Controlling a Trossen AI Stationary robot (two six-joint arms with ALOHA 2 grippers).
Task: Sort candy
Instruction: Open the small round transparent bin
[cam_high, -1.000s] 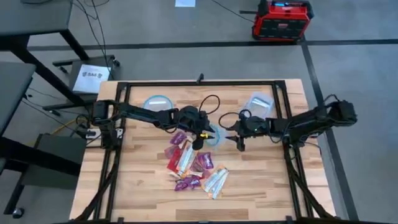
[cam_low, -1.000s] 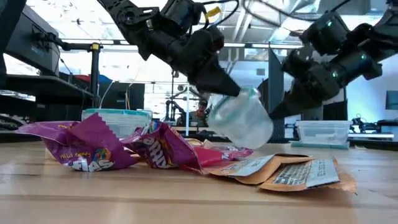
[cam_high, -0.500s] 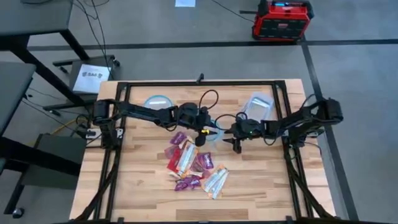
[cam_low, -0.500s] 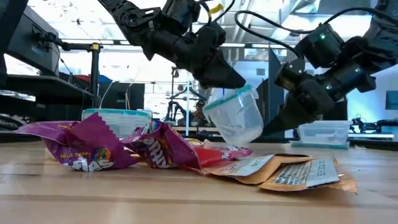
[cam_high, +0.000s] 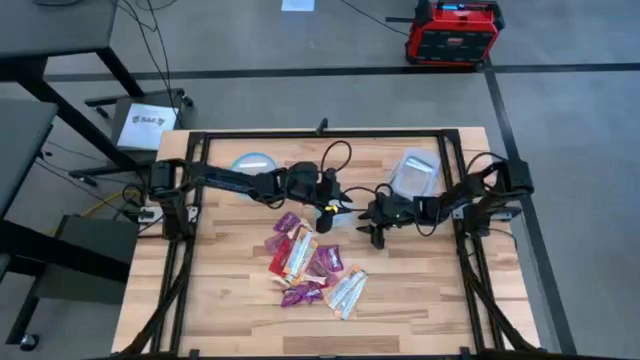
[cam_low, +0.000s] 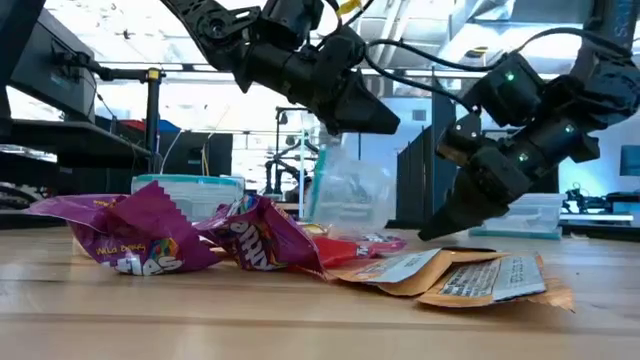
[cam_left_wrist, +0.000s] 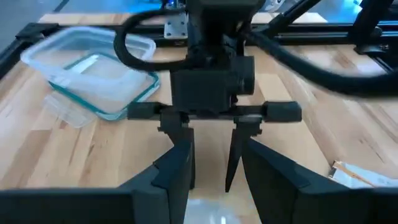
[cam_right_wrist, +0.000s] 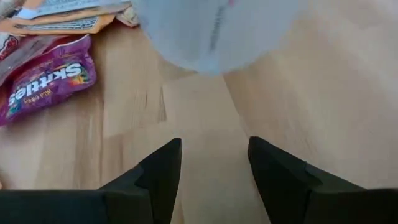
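A: Where is the candy, and how much is sorted?

B: The crinkled red, purple, orange-white and silvery wrapped candy (cam_high: 312, 265) lies heaped mid-table on the wooden table (cam_high: 420, 290); apparently none is sorted yet.

A: And the grippers?

B: The left gripper (cam_high: 333, 209) is open and empty over a small clear blue-rimmed plastic cup (cam_low: 348, 190) just above the heap. The right gripper (cam_right_wrist: 211, 163), jaws spread and empty, faces it closely.

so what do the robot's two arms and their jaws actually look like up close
Both arms are dark, almost black, built from blocky jointed segments with black cables looping loosely along them. The left gripper has a yellow tag near its wrist; the right gripper shows small green indicator lights on its housing. Each ends in two tapered, wedge-shaped black jaws.
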